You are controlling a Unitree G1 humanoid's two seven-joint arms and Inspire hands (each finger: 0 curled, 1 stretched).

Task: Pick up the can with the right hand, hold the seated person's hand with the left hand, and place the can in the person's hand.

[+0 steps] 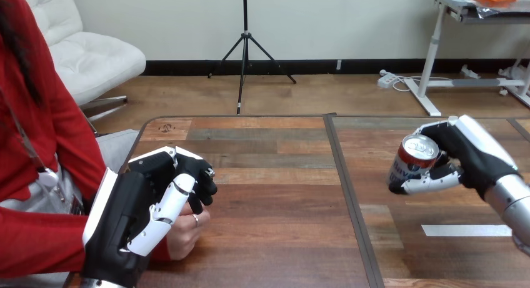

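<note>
Over the tabletop's right side, the right robot hand [469,153] curls its jointed black-and-white fingers round the cylindrical metal can [414,160], which is tilted with its silver top facing up. At the left edge, the left robot hand [134,200] curls above the person's hand [181,235], loosely closed above the plank-patterned wooden tabletop [281,200].

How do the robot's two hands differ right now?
The left hand is at the left side of the table, over the person's hand. The right hand is at the right side, apart from the person. The right hand has its fingers curled round a tilted can. The left hand has no can, and I cannot tell whether it grips the person's hand. Both are black with white shells.
</note>
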